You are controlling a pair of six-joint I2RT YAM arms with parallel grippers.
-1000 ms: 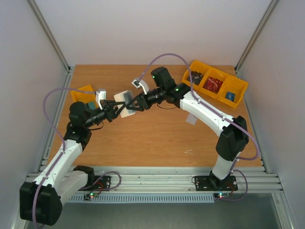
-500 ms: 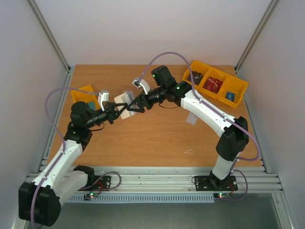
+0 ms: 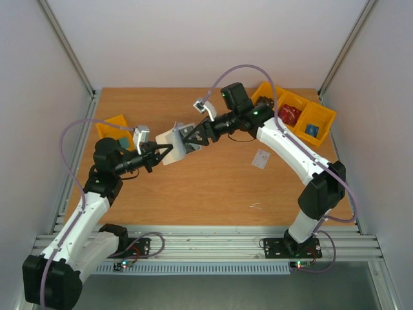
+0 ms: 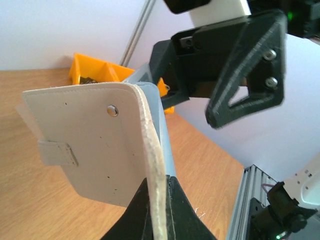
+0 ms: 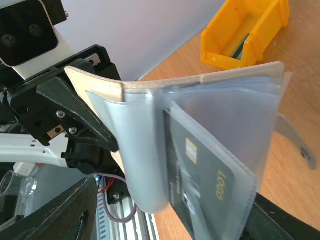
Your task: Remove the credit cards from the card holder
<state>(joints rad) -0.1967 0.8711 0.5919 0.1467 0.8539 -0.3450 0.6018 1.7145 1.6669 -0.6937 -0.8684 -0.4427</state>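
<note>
My left gripper (image 3: 166, 150) is shut on the card holder (image 3: 175, 137) and holds it up above the table. In the left wrist view the grey-beige outside (image 4: 90, 145) faces me, and its edge is pinched in the left gripper (image 4: 159, 181). The right wrist view shows the pale blue-grey inside (image 5: 145, 145), where a dark credit card (image 5: 210, 182) marked LOGO sits in a clear pocket. My right gripper (image 5: 170, 212) is open, its fingers wide on either side of that pocket; in the top view the right gripper (image 3: 191, 137) is just right of the holder. A whitish card (image 3: 261, 159) lies on the table.
A yellow bin (image 3: 115, 127) stands at the left behind my left arm. A row of yellow bins (image 3: 293, 116) with small items stands at the back right. White walls close in the table on three sides.
My left gripper has shut on the holder's edge. The right gripper has opened and drawn back to the right, and the holder has swung open.
</note>
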